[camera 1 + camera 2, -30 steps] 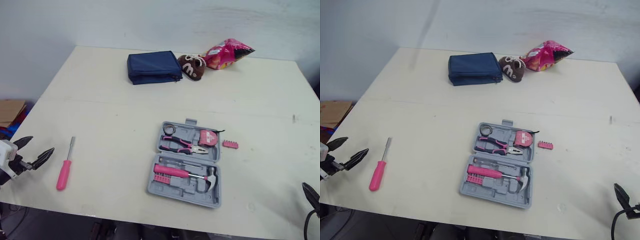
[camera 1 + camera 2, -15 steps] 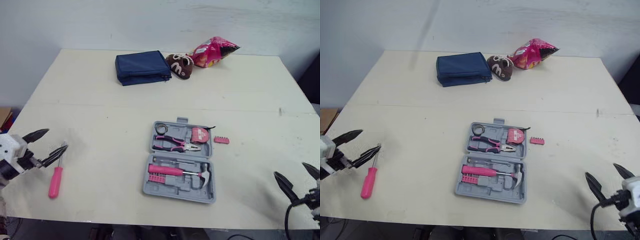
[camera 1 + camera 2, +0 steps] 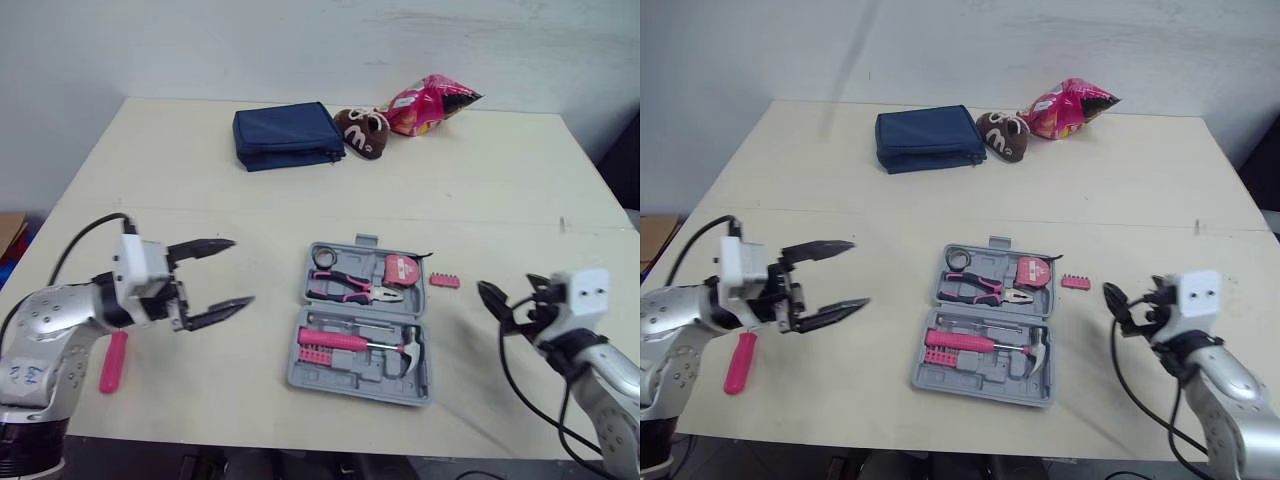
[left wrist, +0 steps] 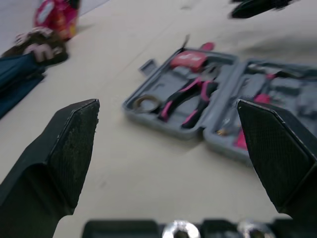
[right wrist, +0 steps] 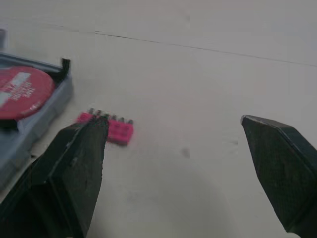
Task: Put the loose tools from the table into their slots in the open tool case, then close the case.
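The open grey tool case lies mid-table, holding pink pliers, a tape measure and a hammer. A loose pink bit holder rests just right of the case. Near the left edge a pink screwdriver lies partly hidden under my left arm. My left gripper hovers open and empty left of the case, pointing at the case. Right of the bit holder, my right gripper is open and empty.
At the table's far side sit a navy pouch, a brown plush toy and a pink snack bag. Bare tabletop lies between these and the case, and in front of the case up to the near edge.
Both arms have swung inward over the table. The left gripper moved from beside the screwdriver toward the case. The right gripper rose from the near right edge toward the bit holder.
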`<state>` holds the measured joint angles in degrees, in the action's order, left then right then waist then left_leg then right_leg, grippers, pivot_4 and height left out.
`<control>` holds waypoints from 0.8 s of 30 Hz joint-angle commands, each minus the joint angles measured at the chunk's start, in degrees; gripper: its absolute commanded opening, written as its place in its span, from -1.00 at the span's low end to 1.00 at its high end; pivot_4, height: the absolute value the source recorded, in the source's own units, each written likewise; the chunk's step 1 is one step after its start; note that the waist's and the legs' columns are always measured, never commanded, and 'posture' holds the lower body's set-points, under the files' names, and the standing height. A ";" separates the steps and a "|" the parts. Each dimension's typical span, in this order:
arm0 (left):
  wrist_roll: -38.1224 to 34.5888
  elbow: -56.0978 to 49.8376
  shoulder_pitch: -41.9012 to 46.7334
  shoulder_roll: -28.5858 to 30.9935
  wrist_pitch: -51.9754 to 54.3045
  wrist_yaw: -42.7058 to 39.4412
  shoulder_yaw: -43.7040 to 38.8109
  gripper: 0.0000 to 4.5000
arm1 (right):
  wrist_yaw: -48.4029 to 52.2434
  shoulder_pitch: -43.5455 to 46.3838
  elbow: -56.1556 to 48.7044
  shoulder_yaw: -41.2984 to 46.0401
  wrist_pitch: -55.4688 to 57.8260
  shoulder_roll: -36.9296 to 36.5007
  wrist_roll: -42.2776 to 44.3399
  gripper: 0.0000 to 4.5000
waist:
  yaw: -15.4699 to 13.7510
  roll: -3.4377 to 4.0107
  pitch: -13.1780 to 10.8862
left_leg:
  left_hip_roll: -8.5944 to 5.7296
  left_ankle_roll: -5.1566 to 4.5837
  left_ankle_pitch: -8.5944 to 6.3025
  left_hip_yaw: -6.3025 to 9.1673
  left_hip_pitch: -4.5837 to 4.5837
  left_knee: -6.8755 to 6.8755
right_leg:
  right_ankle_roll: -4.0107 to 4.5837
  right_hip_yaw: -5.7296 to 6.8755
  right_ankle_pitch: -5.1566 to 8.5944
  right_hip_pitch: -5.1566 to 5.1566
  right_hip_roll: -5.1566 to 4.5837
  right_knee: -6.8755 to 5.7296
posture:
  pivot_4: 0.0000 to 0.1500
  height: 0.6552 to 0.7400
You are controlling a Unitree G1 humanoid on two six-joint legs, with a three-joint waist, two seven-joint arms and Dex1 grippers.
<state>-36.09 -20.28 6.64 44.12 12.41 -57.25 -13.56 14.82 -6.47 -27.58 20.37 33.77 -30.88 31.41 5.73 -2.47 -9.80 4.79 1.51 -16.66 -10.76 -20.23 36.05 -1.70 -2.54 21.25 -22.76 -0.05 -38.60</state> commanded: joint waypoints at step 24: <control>-3.68 -8.47 -1.33 -0.23 7.74 -0.44 1.46 0.98 | -15.11 7.80 -3.53 -9.59 9.64 11.41 -11.94 1.00 | -0.16 0.02 -0.02 | 0.00 0.03 0.01 0.11 -0.14 -0.02 | -0.06 0.01 0.04 -0.02 0.06 0.19 | 1.00 1.00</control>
<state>-38.32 -26.42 5.77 43.57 20.10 -57.30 -11.75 -0.14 0.86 -30.20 10.43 43.79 -19.80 20.23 5.56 -2.45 -9.81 4.79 1.53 -16.64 -10.64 -20.37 36.03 -1.76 -2.53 21.29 -22.78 0.01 -38.41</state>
